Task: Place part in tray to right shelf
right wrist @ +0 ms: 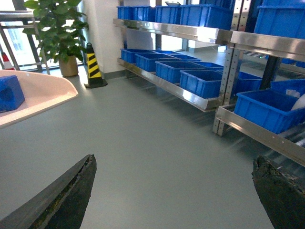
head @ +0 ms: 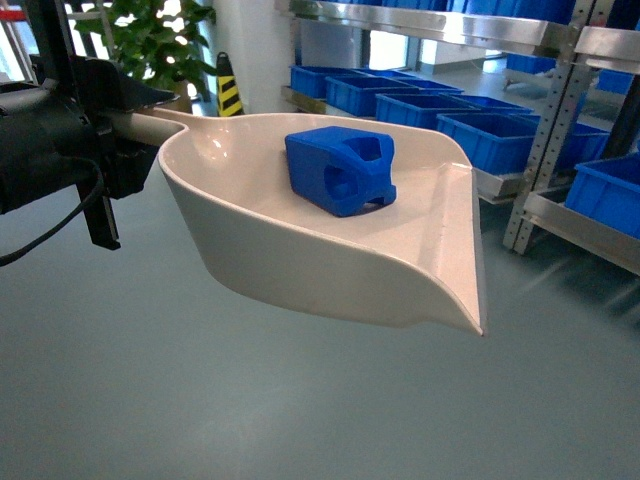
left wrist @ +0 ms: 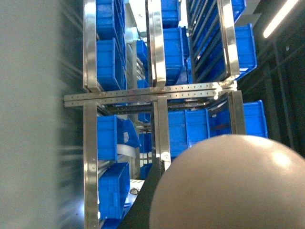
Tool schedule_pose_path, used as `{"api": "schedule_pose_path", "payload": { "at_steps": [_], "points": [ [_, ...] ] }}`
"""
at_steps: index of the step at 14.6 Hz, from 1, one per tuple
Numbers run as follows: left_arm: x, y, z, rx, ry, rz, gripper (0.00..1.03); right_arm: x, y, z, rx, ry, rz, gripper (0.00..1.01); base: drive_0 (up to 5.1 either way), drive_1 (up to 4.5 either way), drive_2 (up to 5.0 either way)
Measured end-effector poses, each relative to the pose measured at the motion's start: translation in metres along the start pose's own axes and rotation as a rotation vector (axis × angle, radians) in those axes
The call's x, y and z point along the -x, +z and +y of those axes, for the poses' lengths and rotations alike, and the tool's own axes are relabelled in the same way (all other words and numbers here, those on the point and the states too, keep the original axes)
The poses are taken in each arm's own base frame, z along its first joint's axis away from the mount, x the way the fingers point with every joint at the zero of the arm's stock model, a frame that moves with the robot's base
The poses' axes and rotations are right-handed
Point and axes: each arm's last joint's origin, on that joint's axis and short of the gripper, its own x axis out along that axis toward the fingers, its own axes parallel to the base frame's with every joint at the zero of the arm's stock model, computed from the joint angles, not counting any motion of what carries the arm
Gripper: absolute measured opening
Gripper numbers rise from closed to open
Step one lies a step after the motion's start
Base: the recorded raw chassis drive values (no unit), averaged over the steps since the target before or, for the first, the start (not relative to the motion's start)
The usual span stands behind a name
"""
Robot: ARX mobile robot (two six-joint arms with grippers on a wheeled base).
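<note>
The cream dustpan-shaped tray (head: 300, 250) is held up in the air above the grey floor (head: 300, 420), its flat open lip toward the right of the head view, and the small blue part (head: 342, 170) sits inside it near the middle of the pan, resting on the tray's inner surface. The part is a bright-blue boxy block with a slanted top and openings cut through its faces, a round hole showing on the side nearest the camera. In the right wrist view a corner of the same tray (right wrist: 33, 95) and a bit of the part (right wrist: 9, 93) show at the left edge. The left gripper (head: 125, 130) is closed round the tray's handle at the left of the head view; from the left wrist camera the rounded underside of the tray (left wrist: 228, 186) fills the lower right. The right gripper (right wrist: 176, 195) hangs over bare floor with its two dark fingers (right wrist: 62, 200) spread wide apart, holding and touching nothing. Along the right stand steel shelves (right wrist: 190, 98) lined with large blue crates (right wrist: 205, 81); their contents cannot be made out. A potted plant (right wrist: 59, 33) and a striped yellow-black cone (right wrist: 94, 67) stand by the far wall.
</note>
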Motion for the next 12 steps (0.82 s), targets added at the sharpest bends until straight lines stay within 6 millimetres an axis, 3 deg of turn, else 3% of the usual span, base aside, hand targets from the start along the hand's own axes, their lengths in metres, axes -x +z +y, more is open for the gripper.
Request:
{"api": "schedule_pose_path", "payload": {
  "at_steps": [12],
  "points": [
    [0.0,0.0,0.0,0.0,0.0,0.0,0.12,0.0,0.0,0.0,0.0,0.0,0.0,0.98,-1.6,-1.57,-1.6]
  ]
}}
